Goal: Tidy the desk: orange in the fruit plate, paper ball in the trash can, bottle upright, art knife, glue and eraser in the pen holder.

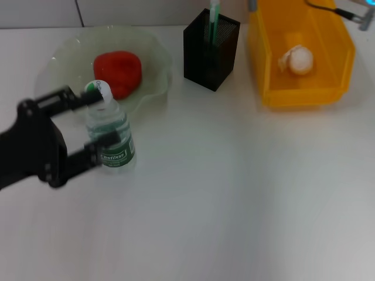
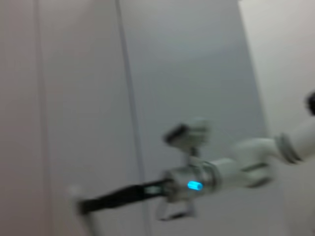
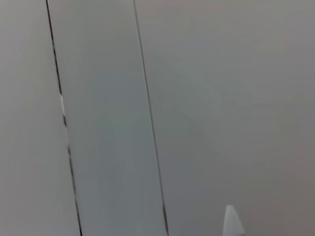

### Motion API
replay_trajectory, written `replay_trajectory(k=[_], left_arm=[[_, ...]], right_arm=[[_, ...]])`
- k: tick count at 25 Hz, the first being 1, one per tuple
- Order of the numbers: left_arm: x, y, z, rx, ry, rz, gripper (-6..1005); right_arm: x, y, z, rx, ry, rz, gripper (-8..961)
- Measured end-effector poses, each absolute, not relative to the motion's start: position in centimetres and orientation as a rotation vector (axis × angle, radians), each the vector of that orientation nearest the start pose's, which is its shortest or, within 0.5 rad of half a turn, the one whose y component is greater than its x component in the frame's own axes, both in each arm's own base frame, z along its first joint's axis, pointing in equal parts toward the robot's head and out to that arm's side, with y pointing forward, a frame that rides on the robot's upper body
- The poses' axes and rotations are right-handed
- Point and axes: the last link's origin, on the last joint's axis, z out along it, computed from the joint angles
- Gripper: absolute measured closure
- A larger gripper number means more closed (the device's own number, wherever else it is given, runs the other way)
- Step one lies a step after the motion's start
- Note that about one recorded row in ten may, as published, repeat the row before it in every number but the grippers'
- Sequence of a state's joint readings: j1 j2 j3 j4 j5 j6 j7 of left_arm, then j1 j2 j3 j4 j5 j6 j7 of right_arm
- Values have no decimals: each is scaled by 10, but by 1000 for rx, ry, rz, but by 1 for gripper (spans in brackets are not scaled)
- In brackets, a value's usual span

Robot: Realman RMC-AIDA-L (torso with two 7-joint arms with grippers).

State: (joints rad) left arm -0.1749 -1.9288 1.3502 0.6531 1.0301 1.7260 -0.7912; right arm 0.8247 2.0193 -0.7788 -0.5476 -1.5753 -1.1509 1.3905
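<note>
At far left of the head view, left gripper [image 1: 94,126] part open in the air, overlapping the bottle [image 1: 109,137] in view, one finger by the cap, the other by the label; contact unclear. Bottle upright on the table [image 1: 234,205], just in front of the fruit plate [image 1: 149,50] holding the orange [image 1: 119,71]. Further right, black pen holder [image 1: 211,50] with a green item standing inside, then yellow trash can [image 1: 302,55] containing the paper ball [image 1: 297,60]. Only in the left wrist view: right gripper [image 2: 172,211] far off against a wall, blurred, fingers impossible to judge. Right wrist view: bare wall panels.
</note>
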Motion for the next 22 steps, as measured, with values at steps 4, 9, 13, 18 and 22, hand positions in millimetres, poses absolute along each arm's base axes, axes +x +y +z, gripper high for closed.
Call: replay_trajectory(k=[4, 9, 13, 18, 22], left_arm=[[-277, 245, 31, -2629, -81, -1092, 401], [-284, 247, 12, -2756, -167, -986, 402], [-284, 247, 7, -2782, -185, -971, 402], [-283, 246, 4, -2795, -187, -968, 405], [-284, 245, 1, -2810, -189, -956, 408]], right_arm=[[150, 463, 11, -2378, 487, 831, 820], [148, 468, -6, -2342, 512, 776, 820], [148, 470, -12, -2267, 518, 812, 821], [152, 469, -15, -2118, 541, 959, 821], [153, 467, -22, -2111, 558, 963, 822]])
